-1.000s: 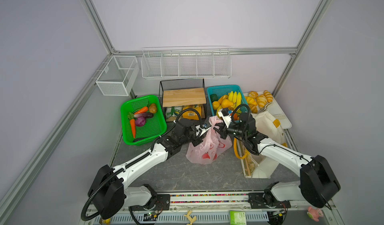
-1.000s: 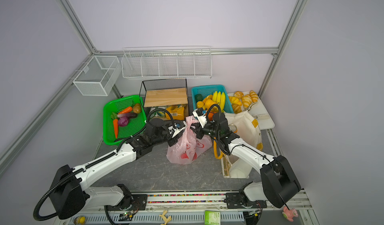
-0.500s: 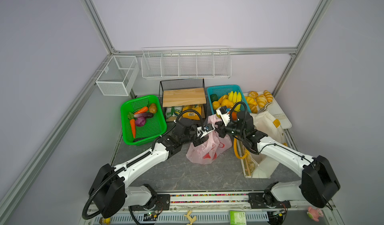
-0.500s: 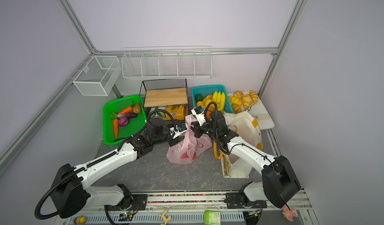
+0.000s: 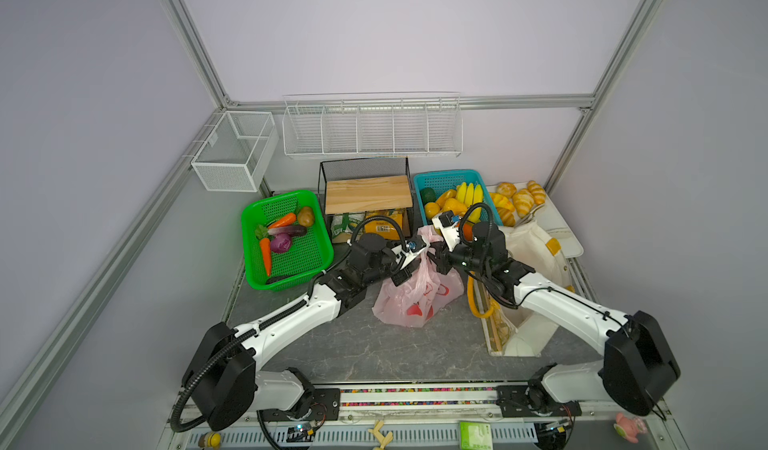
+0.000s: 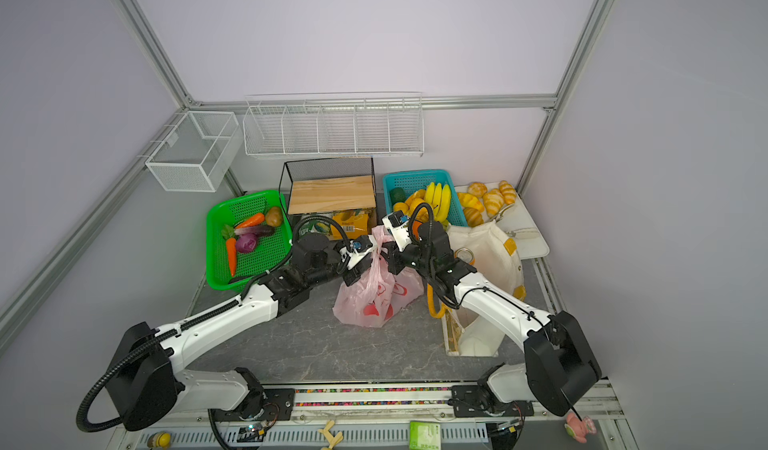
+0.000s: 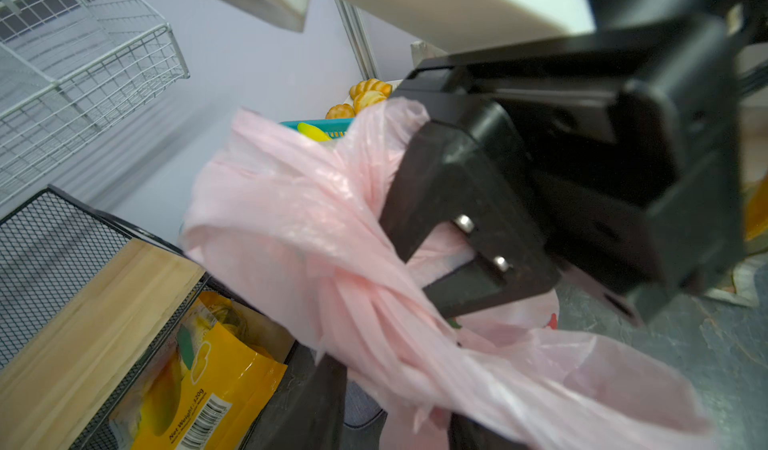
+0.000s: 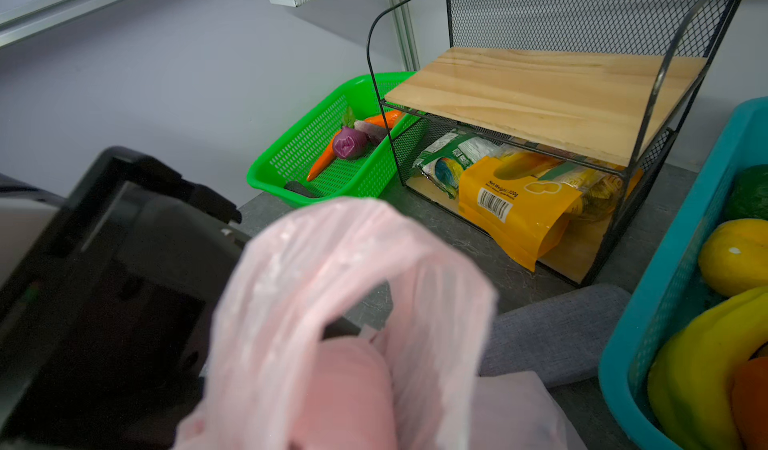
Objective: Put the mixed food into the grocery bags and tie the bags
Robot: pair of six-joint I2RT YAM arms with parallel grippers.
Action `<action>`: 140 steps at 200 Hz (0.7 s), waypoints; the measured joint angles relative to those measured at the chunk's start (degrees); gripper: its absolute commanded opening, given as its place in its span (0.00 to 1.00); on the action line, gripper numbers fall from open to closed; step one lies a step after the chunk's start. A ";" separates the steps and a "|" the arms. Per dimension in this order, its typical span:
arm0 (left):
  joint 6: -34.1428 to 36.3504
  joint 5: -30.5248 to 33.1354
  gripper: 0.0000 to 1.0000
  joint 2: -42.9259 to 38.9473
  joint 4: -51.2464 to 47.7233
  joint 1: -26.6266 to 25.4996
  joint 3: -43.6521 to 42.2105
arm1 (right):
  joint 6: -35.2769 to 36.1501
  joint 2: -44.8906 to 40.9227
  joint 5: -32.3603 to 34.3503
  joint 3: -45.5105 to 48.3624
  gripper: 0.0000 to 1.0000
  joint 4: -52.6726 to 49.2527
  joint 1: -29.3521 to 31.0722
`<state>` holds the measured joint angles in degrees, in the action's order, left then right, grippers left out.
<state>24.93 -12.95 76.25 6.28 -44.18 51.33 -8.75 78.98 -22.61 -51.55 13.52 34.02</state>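
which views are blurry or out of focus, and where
Left wrist view: the white wire wall basket and the thin pink plastic bag are at most slightly soft. Right wrist view: that bag's near handle loop is soft, out of focus, while the black mesh shelf with a wooden board and the yellow snack pouch are sharp. Both top views: crisp and evenly lit, no glare.

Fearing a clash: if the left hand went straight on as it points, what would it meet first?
Probably the thin pink plastic bag, its twisted handles right at the left hand; just beyond, the right hand.
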 measured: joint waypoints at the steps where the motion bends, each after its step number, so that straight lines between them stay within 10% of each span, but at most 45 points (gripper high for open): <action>1: -0.20 0.13 0.27 0.02 0.02 0.00 0.00 | 0.00 -0.02 0.02 0.00 0.07 0.00 0.02; 70: -0.15 2.54 0.00 -0.02 0.72 0.04 -0.72 | 1.22 0.00 1.38 -0.13 0.07 -1.18 0.70; 140: 0.44 3.23 0.00 -2.99 -0.37 0.04 -2.03 | 4.50 -0.61 2.89 -1.07 0.07 -4.22 1.64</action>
<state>25.36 -9.72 73.25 5.91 -44.14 49.30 -4.25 78.37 -19.73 -52.62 9.30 35.66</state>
